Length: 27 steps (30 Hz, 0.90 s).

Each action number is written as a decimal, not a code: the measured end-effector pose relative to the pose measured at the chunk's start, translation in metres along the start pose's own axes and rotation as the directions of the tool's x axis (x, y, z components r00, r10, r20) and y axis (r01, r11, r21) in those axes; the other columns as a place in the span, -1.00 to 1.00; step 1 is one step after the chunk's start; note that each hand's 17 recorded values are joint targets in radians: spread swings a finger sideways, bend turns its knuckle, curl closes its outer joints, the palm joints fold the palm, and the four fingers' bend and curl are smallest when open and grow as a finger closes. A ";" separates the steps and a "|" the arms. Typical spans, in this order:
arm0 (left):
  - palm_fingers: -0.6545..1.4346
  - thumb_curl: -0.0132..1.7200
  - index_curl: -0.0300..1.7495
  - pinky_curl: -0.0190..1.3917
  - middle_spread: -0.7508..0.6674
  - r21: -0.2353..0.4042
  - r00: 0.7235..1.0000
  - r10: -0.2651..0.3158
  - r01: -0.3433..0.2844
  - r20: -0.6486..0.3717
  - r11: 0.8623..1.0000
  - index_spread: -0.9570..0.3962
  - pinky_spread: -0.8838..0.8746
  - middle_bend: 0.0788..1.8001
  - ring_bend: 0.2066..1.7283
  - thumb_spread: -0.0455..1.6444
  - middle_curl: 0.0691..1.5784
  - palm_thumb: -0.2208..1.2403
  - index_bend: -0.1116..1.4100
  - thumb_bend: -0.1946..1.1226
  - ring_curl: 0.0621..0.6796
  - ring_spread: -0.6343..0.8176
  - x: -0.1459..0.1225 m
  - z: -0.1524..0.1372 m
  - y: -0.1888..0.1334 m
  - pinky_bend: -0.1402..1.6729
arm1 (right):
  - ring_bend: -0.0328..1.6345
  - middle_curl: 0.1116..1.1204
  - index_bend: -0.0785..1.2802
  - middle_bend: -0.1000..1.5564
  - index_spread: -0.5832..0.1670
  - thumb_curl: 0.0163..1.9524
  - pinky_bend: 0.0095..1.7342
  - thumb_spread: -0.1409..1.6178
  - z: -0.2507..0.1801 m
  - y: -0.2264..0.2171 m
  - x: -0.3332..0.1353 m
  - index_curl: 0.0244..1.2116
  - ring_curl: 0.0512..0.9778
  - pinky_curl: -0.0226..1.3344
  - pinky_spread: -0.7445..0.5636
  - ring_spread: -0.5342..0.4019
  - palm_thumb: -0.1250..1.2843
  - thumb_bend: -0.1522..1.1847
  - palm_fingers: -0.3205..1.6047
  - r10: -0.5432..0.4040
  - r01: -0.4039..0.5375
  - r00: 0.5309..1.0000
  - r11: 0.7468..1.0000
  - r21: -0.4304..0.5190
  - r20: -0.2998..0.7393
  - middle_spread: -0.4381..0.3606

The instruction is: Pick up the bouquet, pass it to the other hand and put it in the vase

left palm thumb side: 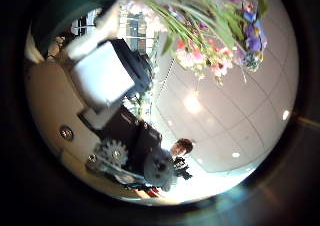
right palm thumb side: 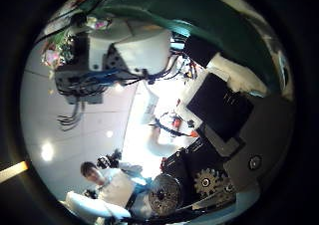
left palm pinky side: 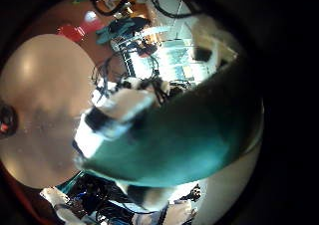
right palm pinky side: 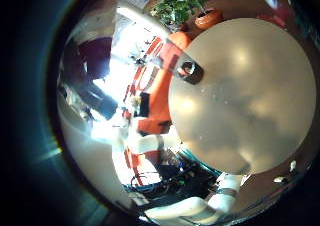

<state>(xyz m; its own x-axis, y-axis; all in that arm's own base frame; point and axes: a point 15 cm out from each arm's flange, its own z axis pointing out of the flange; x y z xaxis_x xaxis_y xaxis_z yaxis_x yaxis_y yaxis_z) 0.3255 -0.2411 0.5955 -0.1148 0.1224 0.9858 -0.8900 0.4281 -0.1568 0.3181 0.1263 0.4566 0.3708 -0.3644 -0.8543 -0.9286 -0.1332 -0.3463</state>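
The bouquet's wrapped stem (left palm pinky side: 189, 135) fills much of the left little finger side palm view, and fingers (left palm pinky side: 110, 120) lie curled across it. In the left thumb side palm view its flowers (left palm thumb side: 205, 41) spread out just past the left hand's own fingers (left palm thumb side: 105, 76). In the right thumb side palm view the wrap (right palm thumb side: 184, 16) runs close by, held by the left hand (right palm thumb side: 130, 51), with the blooms (right palm thumb side: 55, 51) beyond. The right hand's own fingers (right palm thumb side: 229, 101) stand beside the wrap, not closed on it. I cannot make out a vase.
The round table (left palm pinky side: 40, 86) lies below the left hand and also shows in the right little finger side palm view (right palm pinky side: 245, 96), with a small dark thing (right palm pinky side: 187, 69) at its edge. Leafy greenery (right palm pinky side: 180, 1) shows beyond the table.
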 end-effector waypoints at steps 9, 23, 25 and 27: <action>0.67 -0.28 -0.08 0.17 -0.54 0.048 0.999 0.053 -0.053 0.004 0.997 -0.33 -0.50 0.20 0.63 0.24 0.09 0.69 0.19 -0.46 0.57 -0.69 0.005 -0.011 0.000 0.49 | 0.67 0.24 0.50 0.59 -0.18 -0.02 0.32 0.28 -0.015 -0.004 0.021 0.38 0.30 0.29 -0.37 -0.32 0.29 -0.83 0.31 0.064 -0.063 0.998 0.995 0.079 -0.010 -0.31; 0.60 -0.15 0.19 0.39 -0.64 0.207 0.941 0.270 -0.310 0.203 0.928 -0.52 -0.61 0.27 0.74 0.29 0.18 0.72 0.20 -0.52 0.62 -0.69 0.078 -0.073 -0.007 0.50 | 0.60 0.11 -0.43 0.25 -0.53 -0.30 0.31 0.32 -0.041 0.011 0.056 0.07 0.11 0.04 -0.66 -0.43 0.23 -0.81 0.05 0.158 -0.153 0.987 0.970 0.187 -0.011 -0.41; 0.60 -0.14 0.22 0.41 -0.64 0.242 0.929 0.284 -0.340 0.236 0.909 -0.53 -0.61 0.27 0.75 0.30 0.19 0.72 0.19 -0.53 0.61 -0.68 0.085 -0.089 -0.006 0.50 | 0.58 0.11 -0.47 0.23 -0.54 -0.32 0.30 0.32 -0.041 0.012 0.056 0.07 0.09 0.01 -0.68 -0.44 0.24 -0.81 0.06 0.159 -0.154 0.987 0.970 0.188 -0.011 -0.42; 0.59 -0.12 0.25 0.44 -0.65 0.272 0.907 0.314 -0.389 0.280 0.880 -0.54 -0.62 0.27 0.75 0.31 0.19 0.72 0.18 -0.54 0.61 -0.68 0.100 -0.101 -0.005 0.49 | 0.57 0.11 -0.49 0.22 -0.55 -0.34 0.29 0.32 -0.043 0.012 0.056 0.06 0.08 -0.01 -0.70 -0.44 0.24 -0.81 0.07 0.155 -0.150 0.988 0.970 0.194 -0.014 -0.42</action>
<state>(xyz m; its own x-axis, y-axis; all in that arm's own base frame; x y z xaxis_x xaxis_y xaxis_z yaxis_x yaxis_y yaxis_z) 0.3635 -0.1406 0.6886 -0.5073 -0.0051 0.8617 -0.8588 0.0854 -0.5051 0.3272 0.0642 0.4215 0.2220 -0.3936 -0.8921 -0.9534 0.1039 -0.2831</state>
